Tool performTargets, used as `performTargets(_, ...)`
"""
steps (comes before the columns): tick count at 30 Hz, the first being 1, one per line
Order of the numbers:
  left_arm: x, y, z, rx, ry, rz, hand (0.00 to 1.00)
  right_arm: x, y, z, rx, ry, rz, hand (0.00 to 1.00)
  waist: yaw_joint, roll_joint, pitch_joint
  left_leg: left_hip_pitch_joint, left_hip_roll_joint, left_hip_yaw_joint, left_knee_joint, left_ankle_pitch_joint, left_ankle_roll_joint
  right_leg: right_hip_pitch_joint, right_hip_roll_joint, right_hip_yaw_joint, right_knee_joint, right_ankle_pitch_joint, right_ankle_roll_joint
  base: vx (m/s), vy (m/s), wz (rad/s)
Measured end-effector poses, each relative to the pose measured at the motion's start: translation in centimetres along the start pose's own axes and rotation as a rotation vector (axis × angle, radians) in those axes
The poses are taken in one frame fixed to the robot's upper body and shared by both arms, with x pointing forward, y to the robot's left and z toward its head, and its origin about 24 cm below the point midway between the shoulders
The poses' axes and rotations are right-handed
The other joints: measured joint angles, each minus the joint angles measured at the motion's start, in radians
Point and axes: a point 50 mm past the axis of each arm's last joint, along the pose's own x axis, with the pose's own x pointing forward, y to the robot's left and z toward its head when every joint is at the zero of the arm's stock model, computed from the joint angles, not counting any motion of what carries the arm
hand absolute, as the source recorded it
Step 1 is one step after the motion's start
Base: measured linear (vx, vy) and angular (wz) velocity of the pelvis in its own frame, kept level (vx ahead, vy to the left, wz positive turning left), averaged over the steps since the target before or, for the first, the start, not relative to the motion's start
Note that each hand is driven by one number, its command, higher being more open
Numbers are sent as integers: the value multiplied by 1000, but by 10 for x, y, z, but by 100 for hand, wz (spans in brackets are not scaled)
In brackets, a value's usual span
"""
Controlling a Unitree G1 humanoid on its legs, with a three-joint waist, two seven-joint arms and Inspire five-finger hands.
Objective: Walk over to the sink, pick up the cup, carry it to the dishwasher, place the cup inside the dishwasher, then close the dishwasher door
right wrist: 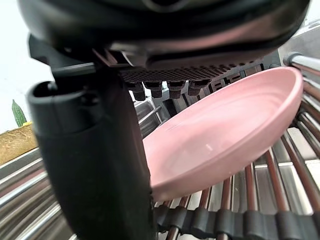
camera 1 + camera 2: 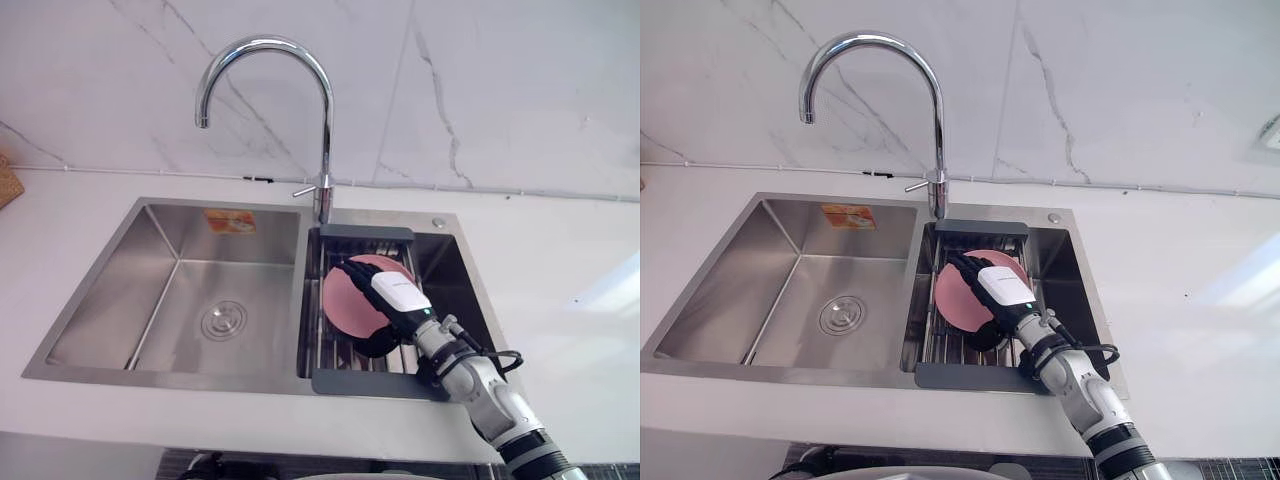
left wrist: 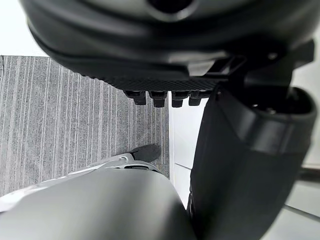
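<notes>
Left robot hand point(image 3: 165, 55), straight fingers point(image 3: 157, 98), over grey ribbed floor point(image 3: 60, 125); white panel point(image 3: 182, 135)

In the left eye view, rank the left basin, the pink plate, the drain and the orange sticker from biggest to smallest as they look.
1. left basin
2. plate
3. drain and sticker: they look about alike, so I won't rank them.
</notes>
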Motion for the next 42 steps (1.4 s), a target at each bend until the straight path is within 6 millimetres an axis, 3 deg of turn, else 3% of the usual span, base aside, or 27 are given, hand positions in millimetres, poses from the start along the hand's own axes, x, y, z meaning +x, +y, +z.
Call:
performTargets(10, 0, 1, 2, 1, -7, 0, 100, -2, -2, -3, -79, -26, -57, 100, 5, -3, 0, -8, 3, -8, 0, 2, -7, -2, 2, -7, 0, 1, -4, -41, -14, 2)
performTargets(14, 0, 0, 3, 0, -13, -1, 100, -3, -8, -4, -79, -26, -167, 100, 4, 0, 8, -11, 4, -9, 0, 4, -8, -4, 4, -8, 0, 2, -4, -45, -14, 1)
performTargets(19, -1, -1, 6, -1, -29, -3, 100, -12, -20, -25, -106, 58, -309, 100, 5, 4, 18, -20, 4, -17, 0, 6, -8, -5, 3, -16, -1, 2, -4, -2, -6, 4)
performTargets(24, -1, -2, 8, -2, -38, -9, 100, -17, -26, -30, -121, 71, -368, 100, 2, 14, 30, -22, 6, -19, 0, 8, -4, -5, 6, -17, -1, 2, -4, -3, -3, 1)
performTargets(30, -1, -3, 9, -1, -44, -15, 100, -23, -50, -48, -153, 184, -513, 100, 6, 19, 32, -26, 6, -26, 1, 9, -3, -5, 5, -25, -1, 2, -4, -20, -9, 4)
performTargets(42, -1, -6, 10, 16, -45, -22, 100, -19, -32, -60, -133, 268, -349, 100, 7, 28, 28, -27, 4, -44, 0, 20, -1, 1, 3, -39, 2, 2, -4, -41, -8, 4)
